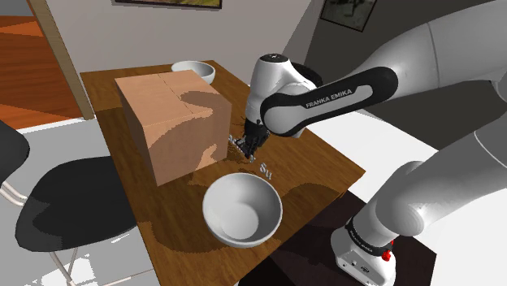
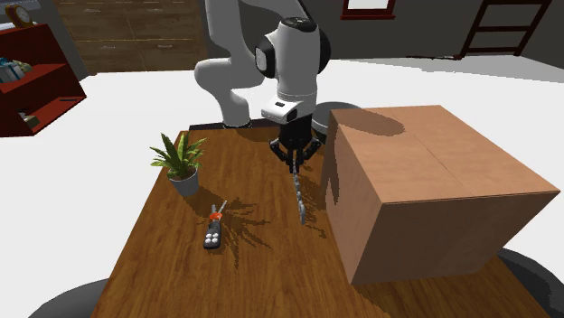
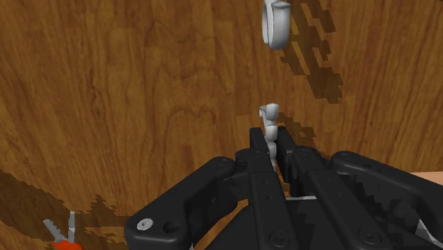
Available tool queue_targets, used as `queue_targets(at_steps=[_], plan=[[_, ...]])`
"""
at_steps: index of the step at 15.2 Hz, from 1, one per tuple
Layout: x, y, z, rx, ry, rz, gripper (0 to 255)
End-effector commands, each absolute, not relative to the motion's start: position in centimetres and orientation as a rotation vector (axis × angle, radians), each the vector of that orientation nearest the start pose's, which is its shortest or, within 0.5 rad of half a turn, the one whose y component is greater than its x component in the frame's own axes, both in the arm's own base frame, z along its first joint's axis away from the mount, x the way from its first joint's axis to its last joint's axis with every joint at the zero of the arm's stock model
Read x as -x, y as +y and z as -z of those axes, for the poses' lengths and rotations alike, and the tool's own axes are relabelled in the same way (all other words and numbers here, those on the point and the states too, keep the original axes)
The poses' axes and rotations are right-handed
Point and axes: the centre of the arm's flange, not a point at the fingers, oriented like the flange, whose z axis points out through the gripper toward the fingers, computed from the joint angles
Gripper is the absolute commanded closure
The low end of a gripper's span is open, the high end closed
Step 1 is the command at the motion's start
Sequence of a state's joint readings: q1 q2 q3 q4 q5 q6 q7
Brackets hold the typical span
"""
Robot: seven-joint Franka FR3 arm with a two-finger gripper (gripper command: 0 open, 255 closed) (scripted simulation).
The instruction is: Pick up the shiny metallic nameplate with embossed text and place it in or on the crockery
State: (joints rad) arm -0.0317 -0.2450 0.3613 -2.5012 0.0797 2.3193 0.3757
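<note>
Though white floor [image 2: 90, 154] rings the wooden table [image 1: 313, 175], the gripper [image 3: 274, 143] clasps the pale nameplate [image 3: 270, 117]. It juts beyond the fingertips [image 3: 258, 144].

White arm [image 1: 455, 57] is showing glossy rounded links; a black joint band [image 1: 333, 96] is carrying white FRANKA EMIKA lettering. Its base collar [image 1: 363, 236] is bearing a black ring and 1 red knob [image 1: 387, 254]. The all-black gripper [image 3: 273, 138] is displaying 2 blocky fingers [image 3: 257, 153] and 1 pale screw head [image 3: 145, 224]

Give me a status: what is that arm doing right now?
Gripper shut on nameplate, which hangs beneath it. White bowl empty, not yet reached. Brown box close beside the arm.
</note>
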Motion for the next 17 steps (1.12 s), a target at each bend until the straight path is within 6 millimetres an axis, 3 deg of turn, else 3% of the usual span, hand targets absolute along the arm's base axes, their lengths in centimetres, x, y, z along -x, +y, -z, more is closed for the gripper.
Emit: queue_targets(at_steps=[1, 17], plan=[[-42.4, 14.5, -37.7, 3.143, 0.168, 0.088, 255], [-42.4, 14.5, -46.2, 3.143, 0.168, 0.088, 255]])
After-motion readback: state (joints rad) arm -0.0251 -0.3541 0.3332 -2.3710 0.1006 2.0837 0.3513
